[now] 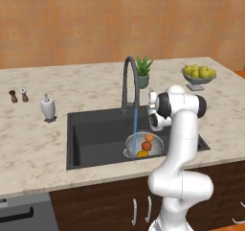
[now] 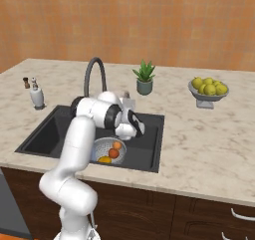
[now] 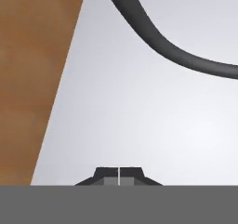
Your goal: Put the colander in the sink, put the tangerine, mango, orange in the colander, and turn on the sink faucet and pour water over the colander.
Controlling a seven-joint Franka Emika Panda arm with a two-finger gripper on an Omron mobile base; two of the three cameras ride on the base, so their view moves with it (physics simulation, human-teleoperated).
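The dark sink (image 1: pixel 91 134) (image 2: pixel 45 132) holds the silvery colander (image 1: pixel 134 143) (image 2: pixel 102 147) near its front right. Three fruits lie in it: an orange one (image 1: pixel 149 137), a redder one (image 1: pixel 146 145) and a yellow-orange one (image 1: pixel 142 153); which is the tangerine, mango or orange I cannot tell. A thin blue stream of water (image 1: pixel 135 122) falls from the gooseneck sink faucet (image 1: pixel 127 76) (image 2: pixel 92 72) (image 3: pixel 158 37) onto the colander. My gripper (image 1: pixel 152 97) (image 2: pixel 126 97) (image 3: pixel 119 173) is shut on nothing, pointing up just right of the faucet.
A white soap dispenser (image 1: pixel 47 108) (image 2: pixel 37 95) and small shakers (image 1: pixel 18 96) stand left of the sink. A potted plant (image 1: pixel 143 72) (image 2: pixel 145 78) sits behind it. A footed bowl of yellow-green fruit (image 1: pixel 198 75) (image 2: pixel 208 90) stands at the right.
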